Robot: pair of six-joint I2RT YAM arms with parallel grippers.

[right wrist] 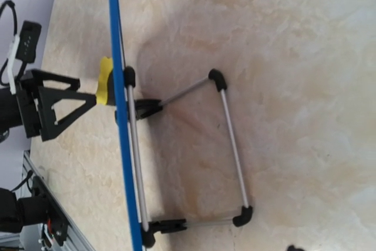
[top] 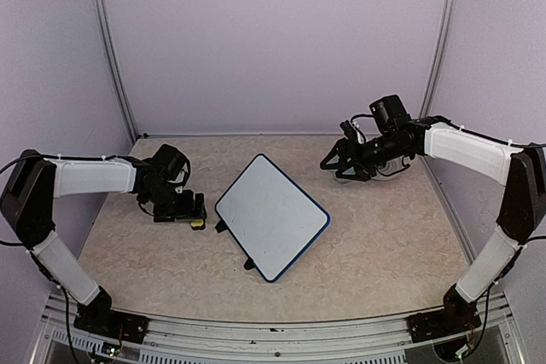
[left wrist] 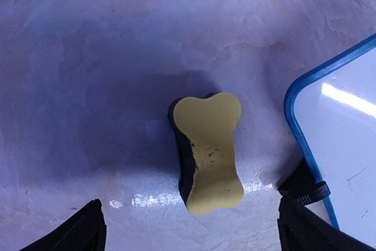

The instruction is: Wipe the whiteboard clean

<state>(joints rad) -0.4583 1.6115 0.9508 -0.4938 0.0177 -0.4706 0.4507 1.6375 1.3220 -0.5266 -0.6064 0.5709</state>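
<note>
1. Beige marbled bench point(top: 384, 245), enclosed by pale lilac walls point(top: 273, 40).
2. Whiteboard point(top: 273, 215): blue rim, rounded corners. It stands mid-bench between the two arms, turned cornerwise to the bench edge, with its face tilted back. No marks can be made out on the face in the top view.
3. Wire stand point(right wrist: 226, 145): metal rods with black joints. It props the whiteboard from behind and rests on the bench.
4. Eraser point(left wrist: 210, 151): yellow, bone-shaped, on a black backing. It lies flat on the bench, just left of the whiteboard's lower left corner and apart from the rim.
5. Left claw point(top: 189, 209): released and spread wide, low over the eraser. One finger point(left wrist: 82, 230) stands on each side of the eraser, and neither touches it.
6. Right claw point(top: 338, 168): raised above the bench at the far right, well apart from the whiteboard and pointing toward its back. Its jaws look parted, with nothing between them.
</note>
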